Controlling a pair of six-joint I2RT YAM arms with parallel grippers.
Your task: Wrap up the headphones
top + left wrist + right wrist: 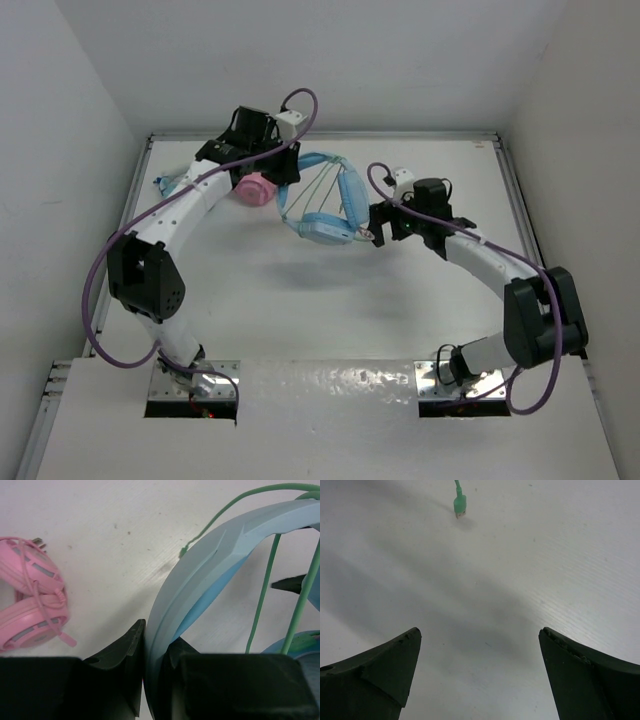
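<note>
Several cable [259, 605] turns are seen across the headphones [325, 228], clamped by the left gripper [156, 645], while the plug [459, 505] is left loose before the empty, wide-open right gripper [480, 630].

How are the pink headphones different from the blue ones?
The pink headphones lie untouched on the table; the blue headphones are pinched by the headband in the left gripper. The pink cord wraps over its earcups; the blue pair's green cable runs in loose strands. Both are over-ear headphones with cords.
</note>
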